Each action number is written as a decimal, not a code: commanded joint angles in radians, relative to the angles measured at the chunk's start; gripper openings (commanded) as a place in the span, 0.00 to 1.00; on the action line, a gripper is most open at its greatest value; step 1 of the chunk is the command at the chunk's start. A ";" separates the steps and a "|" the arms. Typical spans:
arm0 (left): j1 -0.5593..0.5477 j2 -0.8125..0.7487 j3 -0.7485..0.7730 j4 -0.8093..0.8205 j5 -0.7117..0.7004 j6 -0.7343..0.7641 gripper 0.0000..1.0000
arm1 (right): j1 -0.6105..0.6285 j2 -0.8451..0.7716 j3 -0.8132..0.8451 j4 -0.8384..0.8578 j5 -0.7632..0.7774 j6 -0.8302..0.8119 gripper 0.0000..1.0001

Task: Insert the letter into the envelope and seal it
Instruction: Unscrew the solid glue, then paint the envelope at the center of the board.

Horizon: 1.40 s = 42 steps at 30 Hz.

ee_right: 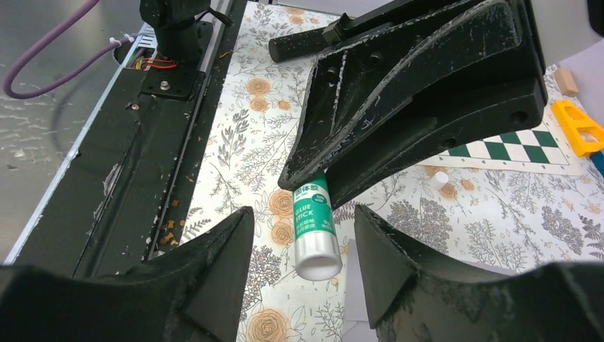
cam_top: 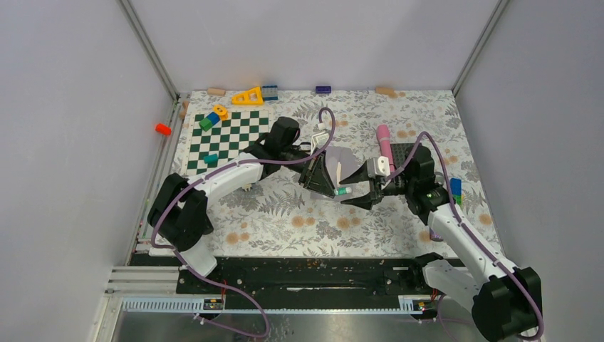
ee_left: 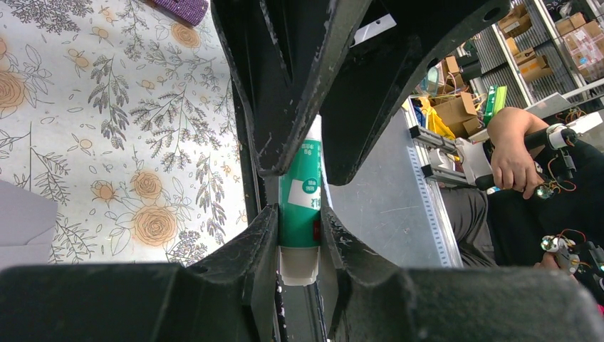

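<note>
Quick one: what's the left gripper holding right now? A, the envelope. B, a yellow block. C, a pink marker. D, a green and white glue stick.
D: in the left wrist view the left gripper is clamped on the green and white glue stick, and the right wrist view shows its label reading GLUE STICK.

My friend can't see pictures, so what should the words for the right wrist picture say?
The left gripper pinches a green-and-white glue stick, its white end poking between the open fingers of the right gripper, which do not touch it. Underneath is a flowery tablecloth, with a green checkered board at the right.
</note>
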 commanded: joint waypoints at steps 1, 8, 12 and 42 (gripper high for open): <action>-0.003 -0.020 -0.007 0.045 0.043 0.004 0.00 | 0.024 0.007 -0.001 0.048 -0.001 0.024 0.58; -0.002 -0.026 -0.005 0.044 0.046 0.005 0.00 | 0.035 0.022 0.004 0.029 0.002 0.004 0.47; -0.003 -0.023 -0.005 0.043 0.049 0.005 0.00 | 0.038 0.027 0.012 -0.013 0.008 -0.035 0.45; 0.175 -0.086 -0.127 0.101 -0.449 0.003 0.90 | 0.048 0.171 0.394 -0.641 0.654 -0.088 0.00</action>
